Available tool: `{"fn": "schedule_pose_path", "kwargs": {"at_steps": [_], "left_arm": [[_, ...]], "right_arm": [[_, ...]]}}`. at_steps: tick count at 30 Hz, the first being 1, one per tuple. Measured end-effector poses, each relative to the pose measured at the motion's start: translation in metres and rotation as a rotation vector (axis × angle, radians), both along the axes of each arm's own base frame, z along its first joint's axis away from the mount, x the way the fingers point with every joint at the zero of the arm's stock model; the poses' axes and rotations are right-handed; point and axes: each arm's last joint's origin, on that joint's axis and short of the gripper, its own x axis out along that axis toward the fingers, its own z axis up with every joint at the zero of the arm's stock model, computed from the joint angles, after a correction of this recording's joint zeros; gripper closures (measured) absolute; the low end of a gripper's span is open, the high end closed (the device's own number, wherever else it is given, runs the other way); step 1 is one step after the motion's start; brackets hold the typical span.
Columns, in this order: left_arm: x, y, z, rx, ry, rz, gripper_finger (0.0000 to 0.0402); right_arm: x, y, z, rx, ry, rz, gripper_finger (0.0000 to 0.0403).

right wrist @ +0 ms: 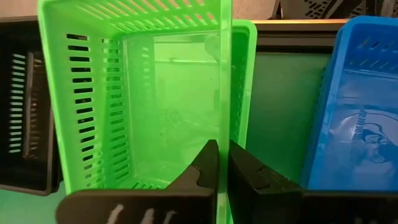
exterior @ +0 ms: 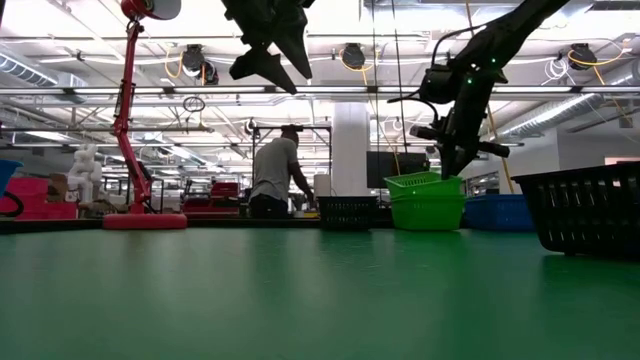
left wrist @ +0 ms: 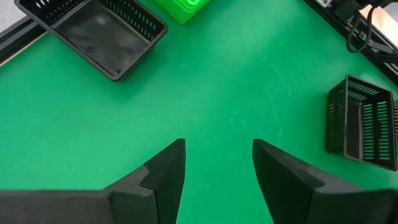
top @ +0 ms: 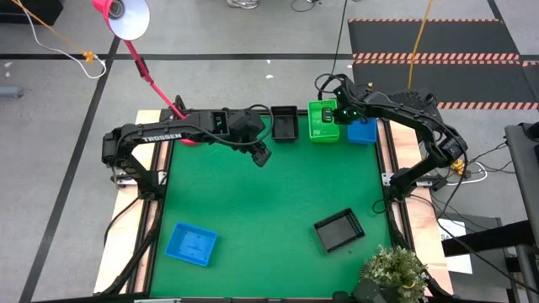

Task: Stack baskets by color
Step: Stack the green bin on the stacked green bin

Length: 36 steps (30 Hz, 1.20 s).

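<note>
Green-covered table (top: 269,210) with wooden side rails, seen from above. At the far edge, right of centre: bright green mesh-sided plastic basket (top: 322,120), sitting tilted in another green basket beneath it, as seen in the low view (exterior: 425,200). Right gripper (top: 339,112) over that stack, fingers (right wrist: 208,163) pinched narrow on the right-hand wall of the top green basket (right wrist: 143,93), the thin wall caught between the two pads. Just beside the green stack, toward the far right corner: blue plastic mesh basket (top: 362,130), also visible in the right wrist view (right wrist: 357,106). On the other side of the green stack, near the middle of the far edge: black plastic mesh basket (top: 285,124), upright, hollow side up (left wrist: 96,34). Left gripper (top: 260,155) hanging above the table a little in from the far edge, just left of centre, fingers (left wrist: 165,171) spread apart and holding nothing, bare green surface between them. Near the right edge, toward the near right corner: second black mesh basket (top: 338,230), turned at an angle. Near the near left corner: second blue basket (top: 191,244), lying flat, well apart from everything else. Red-stemmed lamp with round pink base (top: 181,126) at the far left corner. Beyond the table in the low view, a person (exterior: 275,175) at a workbench.
</note>
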Motion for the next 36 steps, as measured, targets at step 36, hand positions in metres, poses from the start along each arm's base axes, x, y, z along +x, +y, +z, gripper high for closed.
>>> {"fn": "schedule_pose_path", "kwargs": {"at_steps": [36], "left_arm": [[-0.001,-0.017,-0.004,-0.055,0.051,0.008,0.0215]], "right_arm": [[-0.004,0.005,0.019,-0.096,-0.025,0.098,0.0300]]}}
